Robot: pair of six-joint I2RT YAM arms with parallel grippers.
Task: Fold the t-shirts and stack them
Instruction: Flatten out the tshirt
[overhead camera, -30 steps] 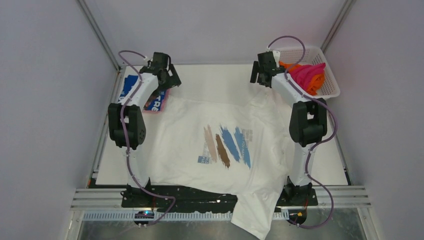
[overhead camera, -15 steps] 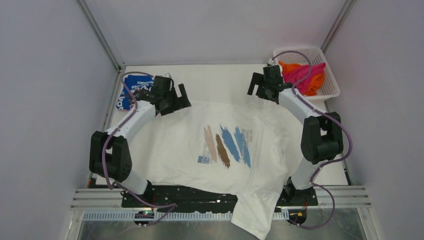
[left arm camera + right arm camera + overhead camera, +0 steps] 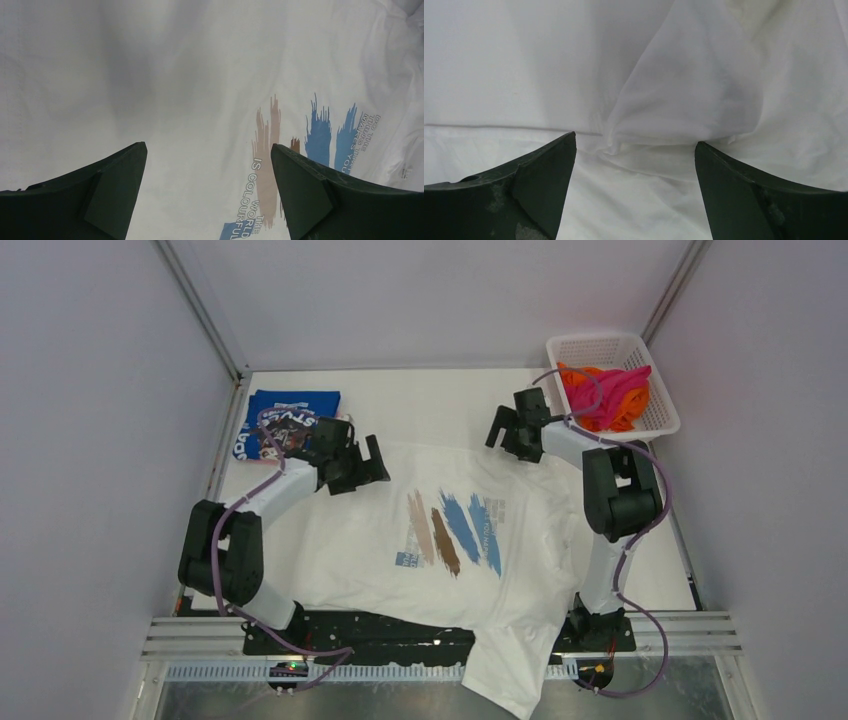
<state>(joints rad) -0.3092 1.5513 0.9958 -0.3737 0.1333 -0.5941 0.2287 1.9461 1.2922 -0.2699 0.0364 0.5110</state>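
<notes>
A white t-shirt [image 3: 440, 530] with brown and blue brush strokes lies spread over the table, one end hanging off the near edge. My left gripper [image 3: 362, 468] is open and empty over its far left part; the print shows in the left wrist view [image 3: 320, 135]. My right gripper [image 3: 508, 430] is open and empty over a bunched fold [image 3: 659, 125] at the shirt's far right corner. A folded blue t-shirt [image 3: 285, 415] with white lettering lies at the far left. Magenta [image 3: 610, 390] and orange [image 3: 578, 372] shirts sit in the basket.
A white mesh basket [image 3: 660, 410] stands at the far right corner. Grey walls close in on three sides. A metal rail [image 3: 690, 635] with the arm bases runs along the near edge.
Both arms have pulled back from the far edge and come down toward the white shirt. The left gripper moved toward the near edge, and more of the blue shirt now shows. Both grippers stayed open.
</notes>
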